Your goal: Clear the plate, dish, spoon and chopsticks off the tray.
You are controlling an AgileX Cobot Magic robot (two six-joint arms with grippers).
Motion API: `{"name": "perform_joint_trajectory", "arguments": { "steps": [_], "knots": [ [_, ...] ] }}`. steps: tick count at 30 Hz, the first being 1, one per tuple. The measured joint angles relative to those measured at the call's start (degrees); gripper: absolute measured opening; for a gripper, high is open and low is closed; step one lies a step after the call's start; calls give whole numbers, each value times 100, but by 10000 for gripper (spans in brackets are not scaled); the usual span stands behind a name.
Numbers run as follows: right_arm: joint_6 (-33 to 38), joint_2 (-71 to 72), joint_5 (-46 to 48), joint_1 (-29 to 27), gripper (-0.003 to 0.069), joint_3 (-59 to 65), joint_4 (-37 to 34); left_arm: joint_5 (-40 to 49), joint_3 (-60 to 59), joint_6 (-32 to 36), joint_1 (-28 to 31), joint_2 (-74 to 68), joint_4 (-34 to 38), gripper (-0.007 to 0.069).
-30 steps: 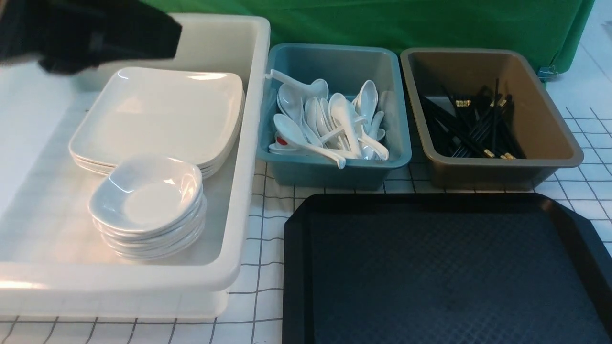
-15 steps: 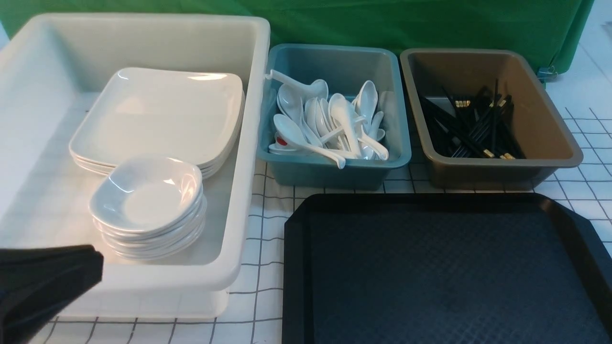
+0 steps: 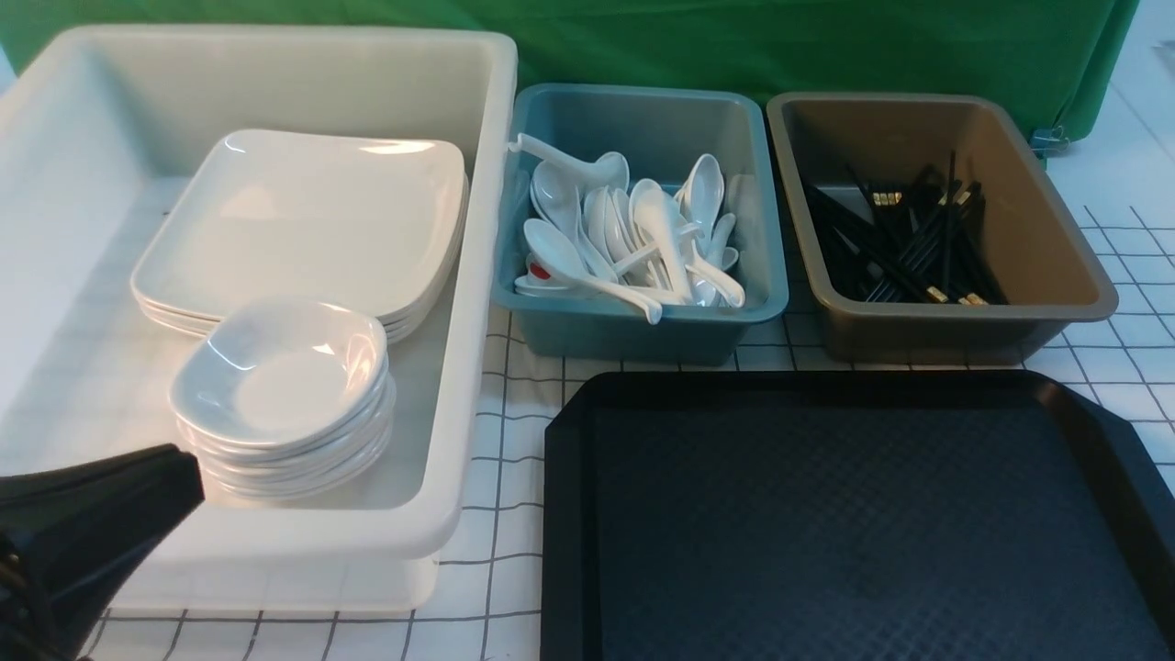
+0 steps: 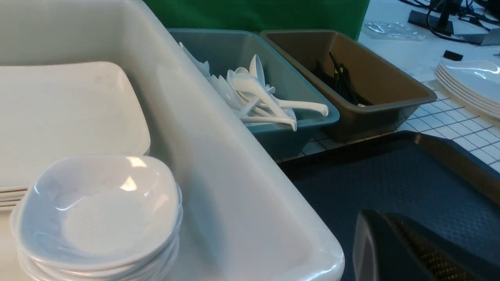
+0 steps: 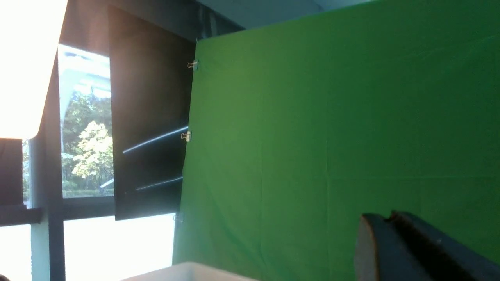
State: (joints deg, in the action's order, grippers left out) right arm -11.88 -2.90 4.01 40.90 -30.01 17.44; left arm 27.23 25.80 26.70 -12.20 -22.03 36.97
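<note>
Tray point(image 3: 854, 514) bare at front right, plate point(image 3: 303, 220) stacked in the white bin point(image 3: 459, 386) beside it, nearest the left gripper point(image 3: 138, 496) low at that bin's front wall; either gripper's jaw state impossible to tell.

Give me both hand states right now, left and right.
Left hand: one finger in view, nothing seen held; open or closed cannot be told.
Right hand: dark fingers against the green backdrop, holding nothing visible; open or closed cannot be told here either.

The left claw point(image 3: 87, 528) is matte black and wedge-shaped; its finger point(image 4: 422, 253) carries a ridged, textured inner pad.
</note>
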Motion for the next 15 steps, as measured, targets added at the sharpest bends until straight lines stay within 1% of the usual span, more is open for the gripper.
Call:
{"name": "perform_joint_trajectory", "arguments": {
  "steps": [4,7,11,15],
  "knots": [
    [0,0,-19,0,58,0,0,-183,0,12,0,0,-27,-1],
    [0,0,-25,0,68,5,7,-206,0,12,0,0,-204,-1],
    [0,0,-25,0,72,11,7,-208,0,12,0,0,-639,-1],
    [0,0,-25,0,82,11,11,-208,0,12,0,0,-850,-1]
  ]
}}
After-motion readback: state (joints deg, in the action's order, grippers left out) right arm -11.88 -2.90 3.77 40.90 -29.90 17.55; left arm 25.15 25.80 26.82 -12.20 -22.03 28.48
